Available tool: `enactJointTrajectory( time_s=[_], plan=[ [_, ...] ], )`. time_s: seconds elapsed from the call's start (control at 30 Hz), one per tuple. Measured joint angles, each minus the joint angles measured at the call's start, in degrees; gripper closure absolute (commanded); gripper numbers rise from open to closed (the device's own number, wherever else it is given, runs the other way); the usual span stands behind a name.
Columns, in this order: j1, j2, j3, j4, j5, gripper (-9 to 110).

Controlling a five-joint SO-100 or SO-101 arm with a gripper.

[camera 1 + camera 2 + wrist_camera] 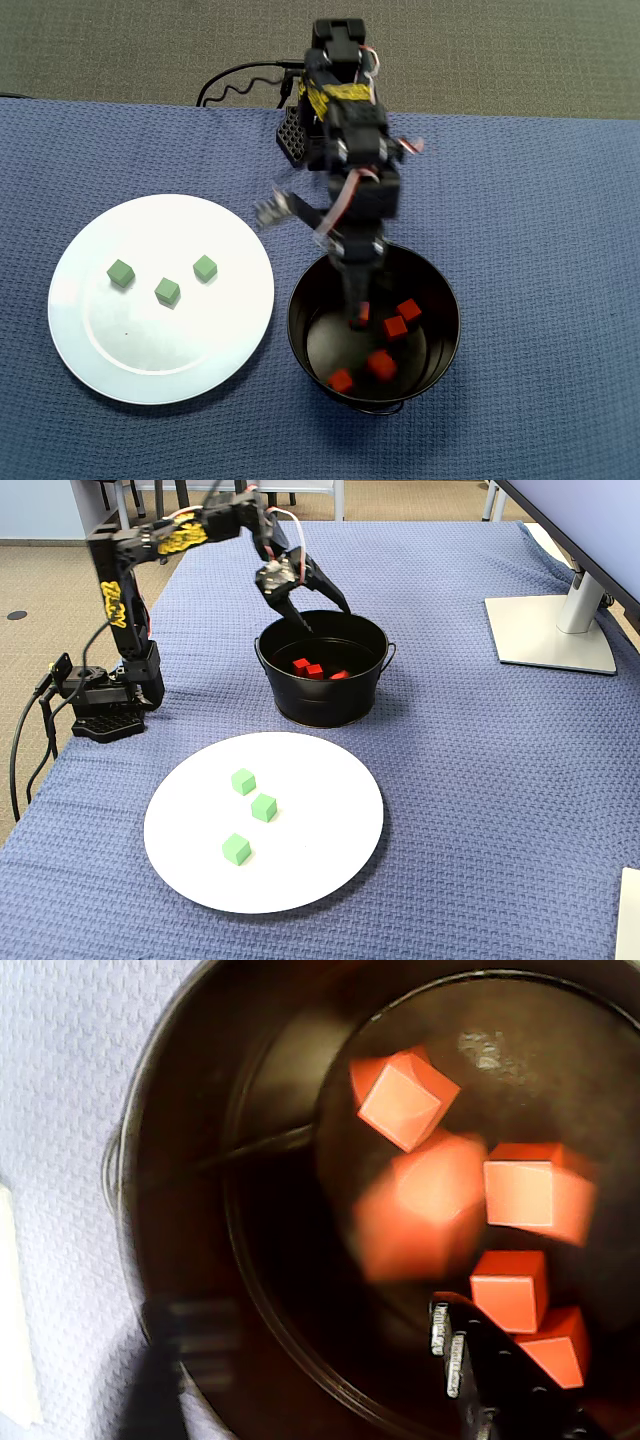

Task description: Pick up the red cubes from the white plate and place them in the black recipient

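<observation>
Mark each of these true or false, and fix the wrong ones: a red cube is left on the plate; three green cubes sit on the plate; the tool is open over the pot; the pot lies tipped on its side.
1. A red cube is left on the white plate. False: only green cubes lie there; the red cubes are in the black pot.
2. Three green cubes sit on the plate. True.
3. The tool is open over the pot. True.
4. The pot lies tipped on its side. False: it stands upright on the blue cloth.
</observation>
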Motion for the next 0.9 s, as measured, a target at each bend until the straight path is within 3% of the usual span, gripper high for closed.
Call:
enactJointTrajectory(
  time_s=[0.27, 0.43, 0.67, 0.9],
  plan=[
    [19.2, 28.1, 22.6, -3.3, -1.3, 86],
    [25.5, 38.7, 39.9, -9.1, -1.4, 99],
    [25.7, 52.0, 60.9, -10.4, -1.0, 101],
    [18.0, 62.6, 74.8, -10.4, 0.2, 102]
  ],
)
